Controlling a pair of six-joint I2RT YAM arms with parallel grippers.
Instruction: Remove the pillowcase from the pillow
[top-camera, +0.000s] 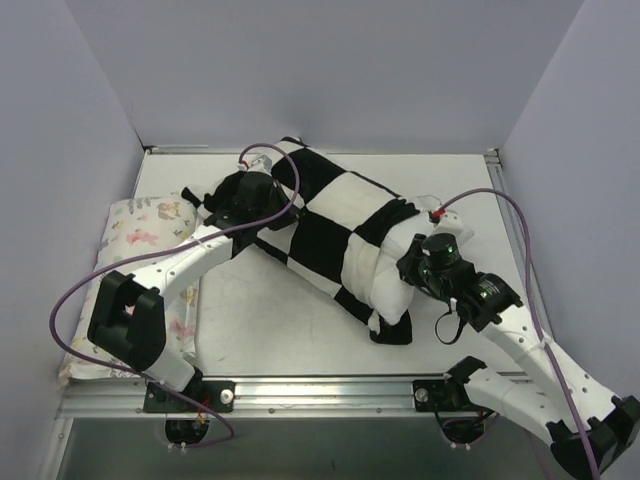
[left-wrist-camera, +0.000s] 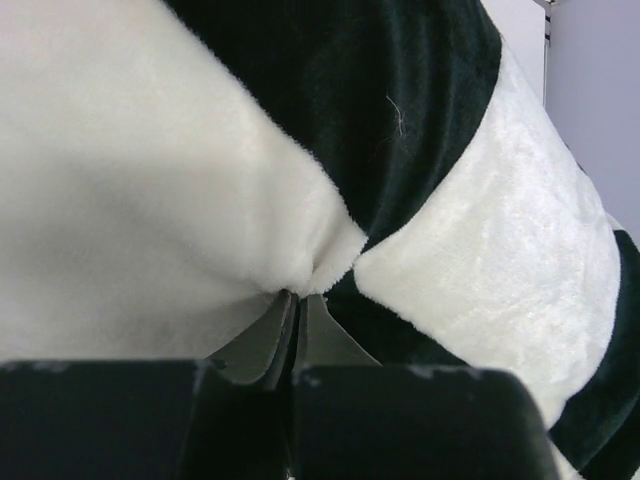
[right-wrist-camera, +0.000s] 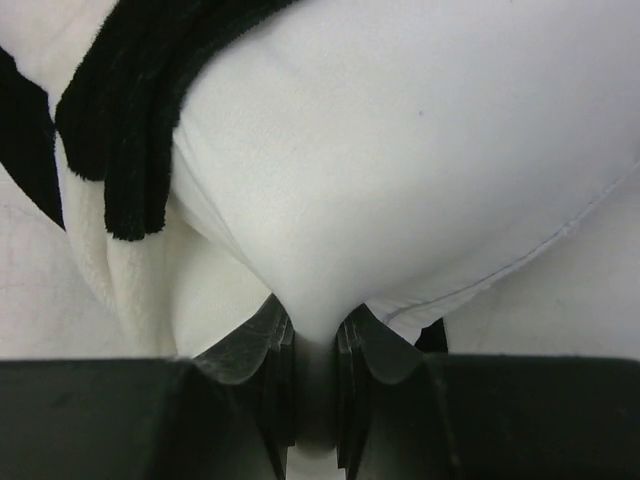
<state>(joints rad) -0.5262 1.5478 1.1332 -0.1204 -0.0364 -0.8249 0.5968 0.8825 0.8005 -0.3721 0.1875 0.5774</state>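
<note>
Grips set at both ends, pull not yet begun

Left gripper (left-wrist-camera: 298, 300) is clamped on a pinch of the checkered pillowcase (top-camera: 330, 210) near its far end. Right gripper (right-wrist-camera: 318, 325) is clamped on the white pillow (right-wrist-camera: 420, 150) bulging from the near, open end. Both lie diagonally on the table (top-camera: 250, 310). Next, I judge, the left gripper must let go and grip again while the right holds firm.

Pretty sure this is a robotics lab: plain lavender walls (top-camera: 320, 70) boxing in a white tabletop (top-camera: 270, 320), metal rail (top-camera: 320, 395) along the front, two cabled robot arms (top-camera: 185, 258) bolted on.
</note>
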